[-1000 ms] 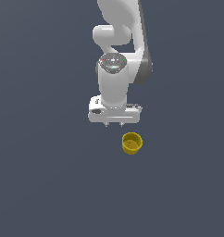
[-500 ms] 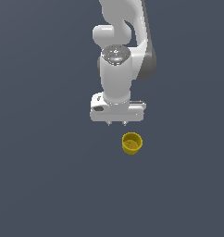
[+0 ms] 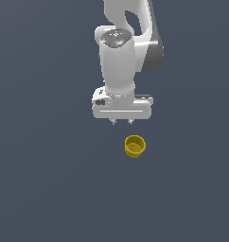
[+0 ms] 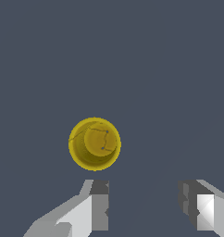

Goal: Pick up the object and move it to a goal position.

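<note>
The object, a small yellow cup (image 3: 135, 146), stands upright on the dark grey floor, mouth up, with a darker hollow inside. My white gripper (image 3: 122, 122) hangs above the floor, behind the cup and slightly toward the exterior view's left of it, not touching it. In the wrist view the cup (image 4: 95, 143) lies just ahead of the two fingertips (image 4: 100, 203), nearer one finger than the other. The gripper (image 4: 144, 206) is open, with a wide gap and nothing between the fingers.
Plain dark grey floor (image 3: 50, 189) surrounds the cup on all sides. The white arm (image 3: 123, 52) rises behind the gripper. No other objects or goal marker show.
The arm has risen and moved toward the exterior view's right, bringing the gripper no closer to the cup. The cup has not moved. The fingers stay open.
</note>
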### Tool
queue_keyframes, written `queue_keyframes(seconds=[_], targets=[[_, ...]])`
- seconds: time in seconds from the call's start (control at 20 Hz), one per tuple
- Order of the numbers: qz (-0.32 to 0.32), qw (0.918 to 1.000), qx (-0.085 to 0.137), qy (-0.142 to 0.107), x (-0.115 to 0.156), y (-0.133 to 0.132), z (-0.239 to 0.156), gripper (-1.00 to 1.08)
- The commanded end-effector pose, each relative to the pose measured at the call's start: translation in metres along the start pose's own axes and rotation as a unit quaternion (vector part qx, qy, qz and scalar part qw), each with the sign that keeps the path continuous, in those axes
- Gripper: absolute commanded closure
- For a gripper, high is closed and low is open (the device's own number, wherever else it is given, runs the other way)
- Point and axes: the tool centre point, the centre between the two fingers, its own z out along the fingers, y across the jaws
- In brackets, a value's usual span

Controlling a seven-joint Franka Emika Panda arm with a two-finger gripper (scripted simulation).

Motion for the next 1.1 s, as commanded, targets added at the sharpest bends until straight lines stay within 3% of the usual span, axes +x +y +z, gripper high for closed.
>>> queue_keyframes(seconds=[0.0, 0.45, 1.05], targets=[[0.014, 0.9997, 0.013, 0.013, 0.003, -0.006, -0.016, -0.2], [0.083, 0.9909, 0.07, 0.08, 0.01, -0.037, -0.098, -0.2], [0.171, 0.9639, 0.124, 0.162, 0.0, -0.082, -0.202, -0.2]])
